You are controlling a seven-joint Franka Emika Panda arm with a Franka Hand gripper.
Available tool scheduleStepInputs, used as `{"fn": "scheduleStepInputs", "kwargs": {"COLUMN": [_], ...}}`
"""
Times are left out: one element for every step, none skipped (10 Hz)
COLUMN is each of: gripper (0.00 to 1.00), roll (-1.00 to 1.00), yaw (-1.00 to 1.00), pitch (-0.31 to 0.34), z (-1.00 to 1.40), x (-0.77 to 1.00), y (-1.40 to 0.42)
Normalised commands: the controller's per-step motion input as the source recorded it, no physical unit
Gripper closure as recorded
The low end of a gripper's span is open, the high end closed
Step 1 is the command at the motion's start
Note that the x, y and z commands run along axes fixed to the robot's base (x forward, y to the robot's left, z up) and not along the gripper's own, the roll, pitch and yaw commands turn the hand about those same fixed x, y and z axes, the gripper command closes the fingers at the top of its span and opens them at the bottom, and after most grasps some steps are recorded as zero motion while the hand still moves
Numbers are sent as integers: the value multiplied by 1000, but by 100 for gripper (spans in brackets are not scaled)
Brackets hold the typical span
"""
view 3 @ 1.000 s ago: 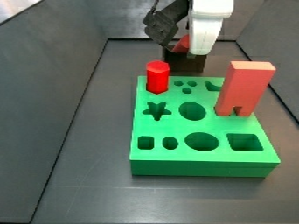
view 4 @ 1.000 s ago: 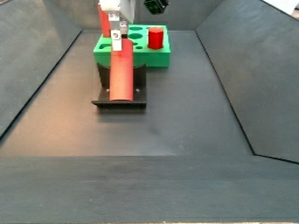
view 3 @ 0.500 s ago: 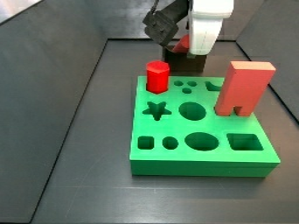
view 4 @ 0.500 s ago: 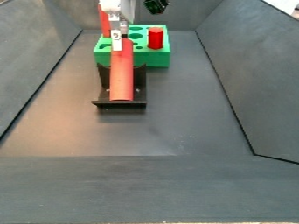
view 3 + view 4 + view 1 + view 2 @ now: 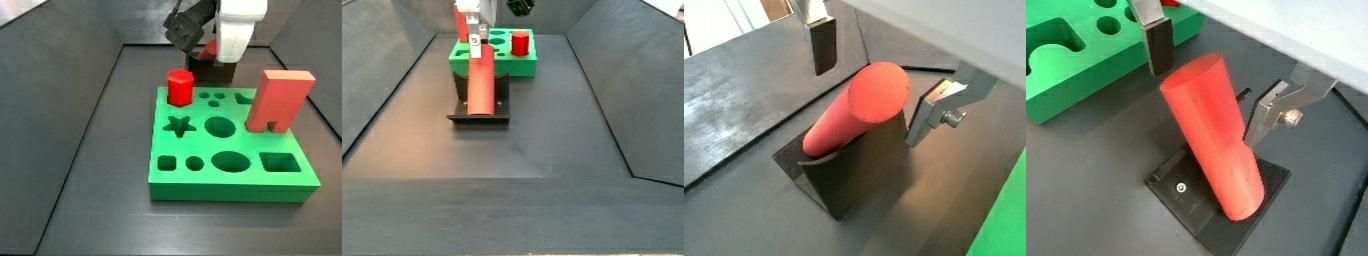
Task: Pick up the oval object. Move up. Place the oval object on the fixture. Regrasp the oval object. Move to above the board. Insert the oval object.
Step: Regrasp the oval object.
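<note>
While the grey floor (image 5: 543, 130) is filling most of both side views, the green board (image 5: 227, 145) is lying flat on it, its star, round, oval and square holes facing up. In a side view the tall salmon block (image 5: 278, 100) is standing upright at the board's 3 o'clock edge, and the short red peg (image 5: 179, 87) is standing at about 11 o'clock on the board.

Beyond the board's 12 o'clock edge in that view, the white arm (image 5: 238, 25) is reaching down behind it. In a side view (image 5: 476, 72) the oval rod is leaning on the black fixture (image 5: 480, 112), which is sitting on the floor just at the 6 o'clock side of the board (image 5: 492, 55). The rod's lower end is resting on the fixture and its upper end is tilting up toward the gripper.

In both wrist views the gripper (image 5: 871, 68) (image 5: 1208, 72) is spread wide around the rod's upper end (image 5: 858, 108) (image 5: 1215, 142), one finger (image 5: 822, 45) (image 5: 1157, 42) on each side of it. Neither pad is touching the rod; clear gaps are showing on both sides. The other finger (image 5: 933, 112) (image 5: 1268, 112) is hanging beside the rod, apart from it. The fixture's base plate (image 5: 1189, 196) is showing under the rod's foot.
</note>
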Motion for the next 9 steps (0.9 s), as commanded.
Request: {"fn": "scheduleStepInputs", "kwargs": {"gripper": [0, 0, 0, 0, 0, 0, 0, 0, 0], "roll": [-8, -8, -8, -8, -8, -8, -8, -8, -8], "yaw": [54, 54, 54, 54, 54, 54, 54, 54, 54], "pitch": [202, 202, 202, 202, 202, 202, 202, 202, 202], "z": [2, 2, 2, 2, 2, 2, 2, 2, 2], "x": [88, 88, 88, 88, 88, 88, 88, 88, 88], "y": [-14, -14, -14, -14, -14, -14, -14, -14, -14]}}
